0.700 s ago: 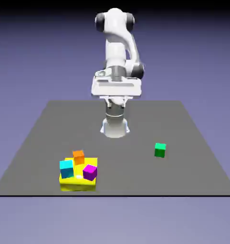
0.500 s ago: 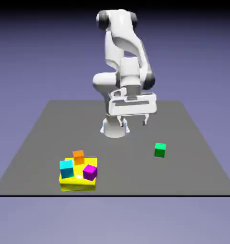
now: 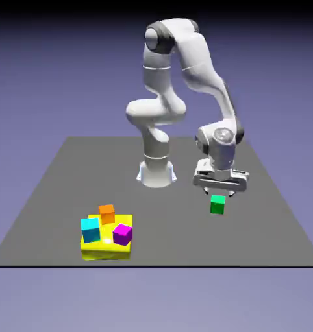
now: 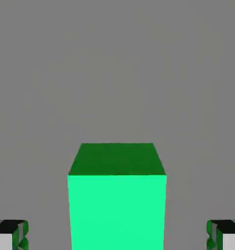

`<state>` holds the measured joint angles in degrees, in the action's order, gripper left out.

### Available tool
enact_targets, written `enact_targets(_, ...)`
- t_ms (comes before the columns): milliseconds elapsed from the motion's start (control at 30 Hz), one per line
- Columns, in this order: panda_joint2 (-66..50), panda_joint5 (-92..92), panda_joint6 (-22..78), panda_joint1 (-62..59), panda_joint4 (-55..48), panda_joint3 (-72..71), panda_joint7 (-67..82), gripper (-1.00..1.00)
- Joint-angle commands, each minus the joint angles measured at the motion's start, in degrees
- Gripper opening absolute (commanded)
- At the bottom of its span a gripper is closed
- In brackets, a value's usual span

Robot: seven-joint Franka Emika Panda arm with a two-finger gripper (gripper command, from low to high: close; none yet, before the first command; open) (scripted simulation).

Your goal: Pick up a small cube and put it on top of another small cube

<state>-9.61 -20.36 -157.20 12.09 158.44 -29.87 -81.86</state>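
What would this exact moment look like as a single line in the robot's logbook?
phase: reaching | gripper: open, just above green cube, fingertips either side | green cube: on table | cyan cube: on yellow block

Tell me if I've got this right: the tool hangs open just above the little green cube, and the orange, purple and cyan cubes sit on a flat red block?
Not quite: the flat block under the orange cube, purple cube and cyan cube is yellow, not red, as the exterior view shows. The rest holds: the tool hangs open just above the green cube.
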Motion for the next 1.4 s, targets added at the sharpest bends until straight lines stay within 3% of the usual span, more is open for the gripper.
enact_targets(0, -2.1, 0.8, -2.0, 0.8, -0.1, 0.8, -0.4, 0.00)
enact_targets(100, -7.1, 2.6, -6.8, 2.9, -0.3, 2.9, -1.5, 0.00)
enact_targets(133, -7.1, 2.6, -6.8, 2.9, -0.3, 2.9, -1.5, -1.00)
enact_targets(467, 8.3, -3.1, 7.9, -3.3, 0.3, -3.4, 1.8, -1.00)
enact_targets(1100, -1.1, 3.6, 34.6, -37.1, -38.9, 32.7, -17.9, -1.00)
enact_targets(1267, -6.8, 1.3, 25.6, -36.5, -35.6, 31.5, -16.0, -1.00)
enact_targets(1300, -6.8, 1.3, 25.6, -36.5, -35.5, 31.5, -16.0, 1.00)
enact_targets(1367, -5.2, 1.9, 28.1, -36.7, -36.5, 31.8, -16.5, 1.00)
